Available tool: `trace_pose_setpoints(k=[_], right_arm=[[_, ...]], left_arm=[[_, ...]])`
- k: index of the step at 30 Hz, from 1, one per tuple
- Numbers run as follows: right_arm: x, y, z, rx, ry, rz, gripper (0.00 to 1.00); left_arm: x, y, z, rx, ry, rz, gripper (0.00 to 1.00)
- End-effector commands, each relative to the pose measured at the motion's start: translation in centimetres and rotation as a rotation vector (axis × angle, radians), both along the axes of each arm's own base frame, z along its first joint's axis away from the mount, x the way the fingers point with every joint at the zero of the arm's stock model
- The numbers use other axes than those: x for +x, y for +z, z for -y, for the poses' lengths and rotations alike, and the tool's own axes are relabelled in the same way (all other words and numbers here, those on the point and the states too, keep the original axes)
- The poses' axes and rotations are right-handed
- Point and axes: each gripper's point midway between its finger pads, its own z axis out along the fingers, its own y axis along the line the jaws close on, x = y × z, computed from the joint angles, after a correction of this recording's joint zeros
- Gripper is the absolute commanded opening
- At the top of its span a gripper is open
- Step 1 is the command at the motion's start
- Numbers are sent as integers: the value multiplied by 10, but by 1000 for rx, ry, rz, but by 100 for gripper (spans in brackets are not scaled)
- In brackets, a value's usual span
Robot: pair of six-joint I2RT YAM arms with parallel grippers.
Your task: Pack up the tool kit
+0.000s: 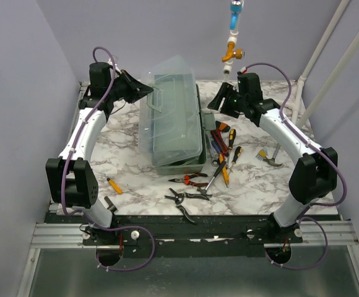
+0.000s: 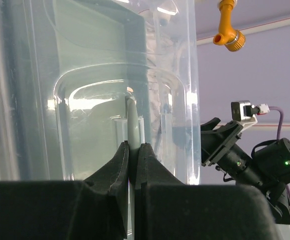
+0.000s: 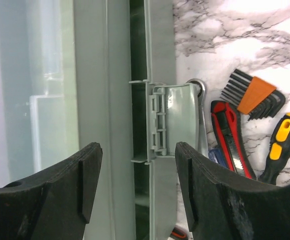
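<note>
The tool kit box lies mid-table with its clear lid raised over the green base. My left gripper holds the lid from the far left. In the left wrist view that gripper is shut on a thin grey lid tab. On the box's right side, my right gripper is open. In the right wrist view its jaws straddle the box rim and grey latch without touching them. Loose tools lie right of the box.
Red-handled pliers, black shears, screwdrivers and a hammer lie near the box. A small yellow screwdriver lies front left. Hex keys and a red utility knife lie beside the latch. A yellow-blue fitting hangs overhead.
</note>
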Motion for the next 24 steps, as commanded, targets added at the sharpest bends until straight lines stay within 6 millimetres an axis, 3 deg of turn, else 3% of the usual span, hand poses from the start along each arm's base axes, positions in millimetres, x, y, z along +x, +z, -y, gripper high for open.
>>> trace_pose_setpoints(k=[1,6,12,18,24], right_arm=[[16,-13,0,-145,-9,30,67],[44,-24,-7,-223,-5,9,66],[70,-43,-5,-290,-39,-8,65],[81,-63,-30,-231,60,-30,63],[95,-82,-30,-268,50,-38,59]], left_arm=[[-17,56,4,-112,-140,192,0],[-17,47,4,-170,-191,193,0],[-13,44,-22,-163,-152,194,0],[-17,43,-28,-147,-162,199,0],[-19,38,-35,-147,-156,194,0]])
